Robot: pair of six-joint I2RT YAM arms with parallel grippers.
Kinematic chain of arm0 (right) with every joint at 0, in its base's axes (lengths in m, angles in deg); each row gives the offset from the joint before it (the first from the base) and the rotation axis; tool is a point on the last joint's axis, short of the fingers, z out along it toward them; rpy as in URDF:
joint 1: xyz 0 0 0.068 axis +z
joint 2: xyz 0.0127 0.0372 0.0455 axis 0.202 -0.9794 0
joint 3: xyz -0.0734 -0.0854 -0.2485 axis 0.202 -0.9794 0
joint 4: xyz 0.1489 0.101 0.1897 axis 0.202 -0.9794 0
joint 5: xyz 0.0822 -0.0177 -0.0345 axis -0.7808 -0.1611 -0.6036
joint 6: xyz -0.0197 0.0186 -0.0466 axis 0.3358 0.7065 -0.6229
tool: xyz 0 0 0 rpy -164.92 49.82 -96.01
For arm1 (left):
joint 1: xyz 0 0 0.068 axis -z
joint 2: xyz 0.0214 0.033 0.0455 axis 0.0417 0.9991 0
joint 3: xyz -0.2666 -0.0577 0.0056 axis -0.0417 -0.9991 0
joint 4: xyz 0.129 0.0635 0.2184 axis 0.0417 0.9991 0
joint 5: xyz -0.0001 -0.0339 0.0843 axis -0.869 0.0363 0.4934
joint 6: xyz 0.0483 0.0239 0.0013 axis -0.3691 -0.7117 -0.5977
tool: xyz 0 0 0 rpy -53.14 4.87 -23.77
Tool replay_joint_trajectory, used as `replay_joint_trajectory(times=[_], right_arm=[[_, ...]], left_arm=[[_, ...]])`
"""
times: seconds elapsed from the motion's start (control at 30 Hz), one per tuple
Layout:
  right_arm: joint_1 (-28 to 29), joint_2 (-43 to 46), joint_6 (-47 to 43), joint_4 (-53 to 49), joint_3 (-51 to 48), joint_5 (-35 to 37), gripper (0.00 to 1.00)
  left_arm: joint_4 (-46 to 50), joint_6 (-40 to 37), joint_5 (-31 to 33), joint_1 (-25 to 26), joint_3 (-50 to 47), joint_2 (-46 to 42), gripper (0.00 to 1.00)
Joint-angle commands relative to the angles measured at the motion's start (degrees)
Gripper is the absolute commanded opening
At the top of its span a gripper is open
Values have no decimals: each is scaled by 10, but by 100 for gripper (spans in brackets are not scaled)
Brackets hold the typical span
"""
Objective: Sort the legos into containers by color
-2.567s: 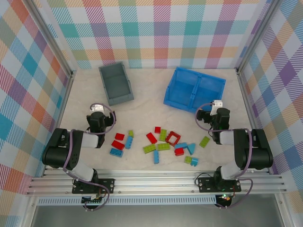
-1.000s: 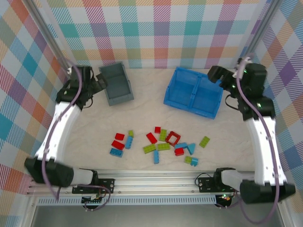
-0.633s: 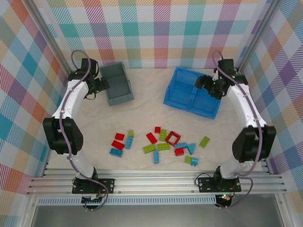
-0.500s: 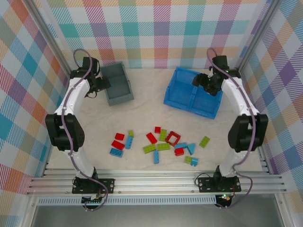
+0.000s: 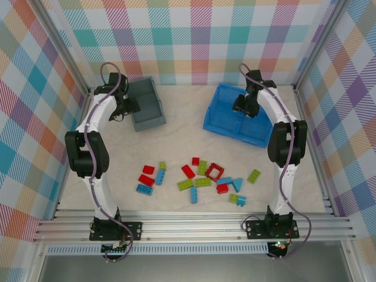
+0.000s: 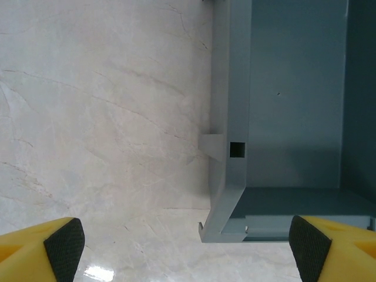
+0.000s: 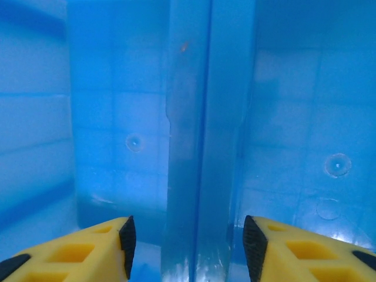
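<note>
Where the two arm bases are bolted at the near edge, the marbled table first carries the legos, all loose on its surface in two groups: a small left cluster of red, blue and green bricks, and a larger spread to its right holding the hollow red frame, the blue wedge and one green brick lying a little apart toward the right. Well beyond them, toward the checked back wall, stand both containers with no brick inside that can be seen. The grey bin sits at far left, the left gripper just beside its left wall; in the left wrist view the left gripper has its yellow fingers spread wide, one over bare table and one over the bin's inside, with the bin's corner between them and untouched. The blue bin sits at far right (slightly askew to the table edge), and the right gripper hangs over its middle. Seen from the right wrist, the right gripper straddles the divider between the two compartments, jaws apart, a gap showing on the left side; whether the right pad touches cannot be told.
</note>
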Motion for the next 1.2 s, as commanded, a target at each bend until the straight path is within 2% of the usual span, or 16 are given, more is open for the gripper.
replay_joint_trajectory(times=[0.0,0.27,0.37,0.47,0.57,0.73,0.9,1.17], right_arm=[[5,-9,-10,-22,11,21,48],[14,-3,-39,-22,6,53,36],[16,-2,-47,-25,9,59,32],[19,-3,-55,-23,13,63,28],[24,-3,-67,-24,17,73,25],[31,-11,-86,-28,28,85,19],[44,-12,-102,-23,28,83,15],[80,-14,-121,-24,38,73,11]], left_arm=[[-11,-19,-7,-10,22,16,89],[1,-44,23,-10,89,79,82],[8,-51,27,-10,130,109,75],[5,-62,23,-10,157,135,60],[18,-68,23,-9,191,161,36],[21,-76,20,-5,193,167,12],[29,-82,12,2,186,160,0],[-11,-113,16,56,93,77,0]])
